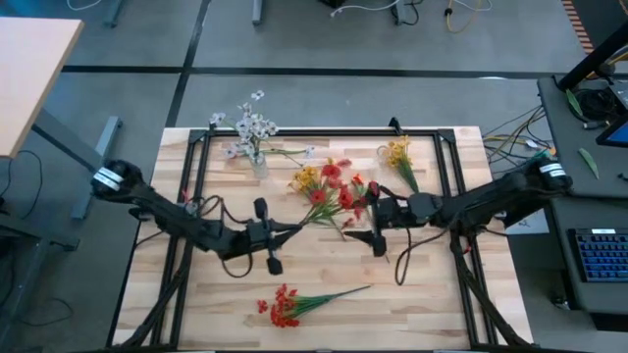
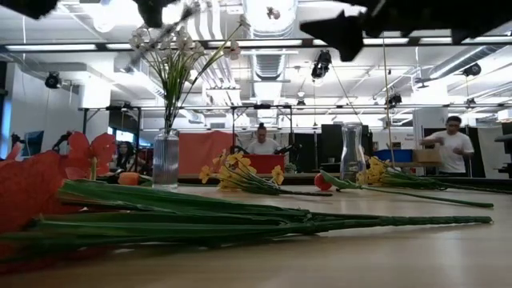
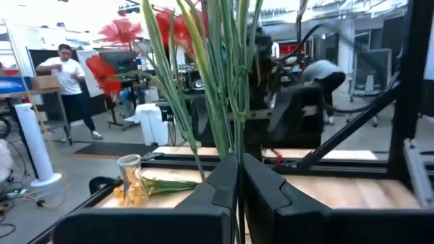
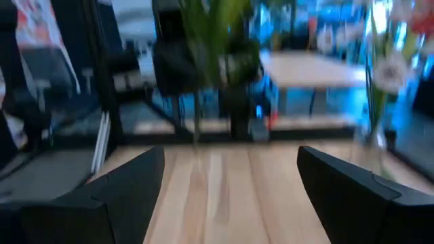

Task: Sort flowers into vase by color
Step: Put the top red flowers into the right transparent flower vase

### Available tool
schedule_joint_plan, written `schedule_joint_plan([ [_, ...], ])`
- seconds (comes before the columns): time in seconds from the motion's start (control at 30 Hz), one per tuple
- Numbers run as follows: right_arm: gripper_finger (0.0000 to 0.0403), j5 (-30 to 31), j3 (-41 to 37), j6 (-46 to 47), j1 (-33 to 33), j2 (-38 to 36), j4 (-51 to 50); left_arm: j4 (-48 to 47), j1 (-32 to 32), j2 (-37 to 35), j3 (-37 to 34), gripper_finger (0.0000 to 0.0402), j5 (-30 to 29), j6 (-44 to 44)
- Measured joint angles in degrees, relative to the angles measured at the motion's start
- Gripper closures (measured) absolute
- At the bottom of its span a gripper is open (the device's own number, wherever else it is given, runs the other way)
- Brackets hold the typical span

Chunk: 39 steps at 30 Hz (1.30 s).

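Note:
My left gripper is shut on the green stems of a red flower spray at mid-table. My right gripper stands open just right of its blossoms, touching nothing. White flowers stand with their stems in a glass vase toward the far left. A yellow spray lies by a second glass vase at the far right. An orange-yellow spray lies flat beside the red blossoms. Another red spray lies flat near the near edge. My left gripper pinches a bundle of several thin green stems between its two shut fingers, near the stems' cut ends. The fingers come level from the table's left, across the stems, which stand up steeply. The stems run up past the fingertips, the red blossoms toward the right arm.
A black metal frame runs around the table's far, left and right sides. Bare wood lies between the grippers and the near red spray. People stand and sit in the room beyond the far edge.

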Motion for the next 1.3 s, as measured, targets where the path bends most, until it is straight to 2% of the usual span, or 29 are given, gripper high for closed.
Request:
schedule_joint_plan([
  [0.1,0.0076,0.01,0.56,-1.62,0.00,5.28,7.79,2.03,1.90,3.90,1.58,0.0402,2.01,0.11],
  [0.37,0.0077,-0.26,3.74,-1.82,-0.02,15.24,17.54,5.54,4.21,12.31,5.99,0.0402,3.87,1.05],
  [0.53,0.0077,-4.13,3.97,-1.34,-0.13,16.51,23.39,7.87,4.44,15.36,7.16,0.0402,5.04,1.13],
  [0.67,0.0091,-4.55,4.00,-0.84,-0.13,16.25,24.18,7.90,4.75,16.87,7.78,0.0401,4.83,0.02],
  [0.87,0.0176,-6.95,4.00,-0.65,-0.15,16.15,24.44,7.25,5.15,17.41,8.49,0.0401,3.15,-0.53],
  [1.2,0.0347,-6.99,4.00,-1.92,-0.17,16.12,24.83,6.89,5.45,17.57,8.59,0.0402,3.53,-0.53],
  [1.3,0.0384,-6.86,4.01,-3.03,-0.21,16.12,24.86,6.86,5.47,17.57,8.59,0.0402,3.54,-0.60],
])
